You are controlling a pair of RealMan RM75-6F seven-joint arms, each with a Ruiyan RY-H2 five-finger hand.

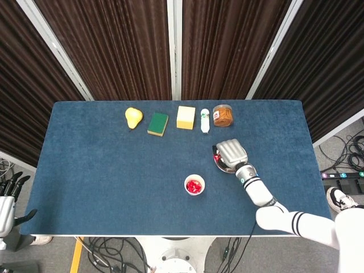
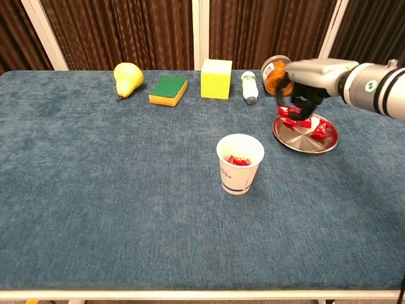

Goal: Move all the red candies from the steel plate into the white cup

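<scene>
The steel plate (image 2: 296,140) lies right of the white cup (image 2: 240,164), which has red candies (image 2: 238,161) inside. A few red candies (image 2: 320,132) stay on the plate. My right hand (image 2: 305,83) hovers over the plate's left rim and pinches red candy (image 2: 292,114) in its fingertips, lifted off the steel. From the head view the right hand (image 1: 230,152) covers most of the plate, up and to the right of the cup (image 1: 194,185). My left hand (image 1: 8,200) hangs off the table's near left corner, fingers apart, holding nothing.
Along the far edge stand a pear (image 2: 128,78), a green sponge (image 2: 168,88), a yellow block (image 2: 216,78), a small white bottle (image 2: 250,86) and a jar of orange snacks (image 2: 277,76), the jar just behind the right hand.
</scene>
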